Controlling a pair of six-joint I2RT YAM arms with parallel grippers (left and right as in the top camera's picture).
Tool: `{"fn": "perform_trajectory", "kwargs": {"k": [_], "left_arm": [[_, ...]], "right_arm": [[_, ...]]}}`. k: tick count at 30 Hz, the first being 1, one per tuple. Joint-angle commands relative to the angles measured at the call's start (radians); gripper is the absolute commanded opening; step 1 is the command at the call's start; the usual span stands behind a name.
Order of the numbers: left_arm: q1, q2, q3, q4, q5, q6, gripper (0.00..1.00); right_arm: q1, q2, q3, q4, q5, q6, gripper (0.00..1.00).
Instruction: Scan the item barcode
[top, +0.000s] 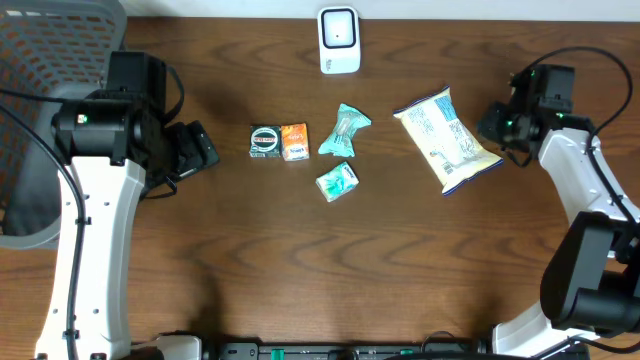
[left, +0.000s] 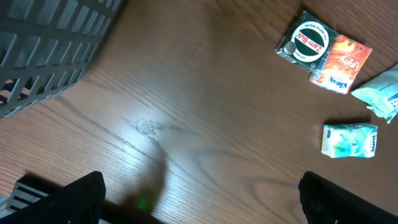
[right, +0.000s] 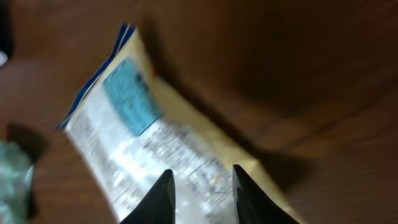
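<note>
A cream and blue snack bag (top: 446, 140) lies flat on the wooden table at the right, printed side up. My right gripper (top: 494, 126) hovers at the bag's right edge. In the right wrist view its two dark fingers (right: 163, 193) stand a little apart, and between them the blurred bag (right: 143, 137) shows, not pinched. A white barcode scanner (top: 338, 40) stands at the back centre. My left gripper (top: 205, 150) is wide open over bare wood at the left, with nothing between its fingers (left: 81, 196).
In the middle lie a green Zam-Buk box (top: 265, 141), an orange box (top: 295, 141) and two teal packets (top: 344, 130) (top: 337, 181). A grey mesh basket (top: 40, 60) stands at the far left, behind the left arm.
</note>
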Motion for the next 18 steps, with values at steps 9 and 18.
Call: {"fn": "perform_trajectory", "kwargs": {"k": [9,18], "left_arm": [[0.000,0.006,0.001,-0.006,-0.006,-0.010,0.97],[0.001,0.006,0.001,-0.006,-0.006,-0.010,0.98]], "right_arm": [[-0.007,0.180,0.012,0.024,0.017,-0.040,0.17],[0.018,0.154,0.013,-0.108,-0.274,-0.059,0.13]]}}
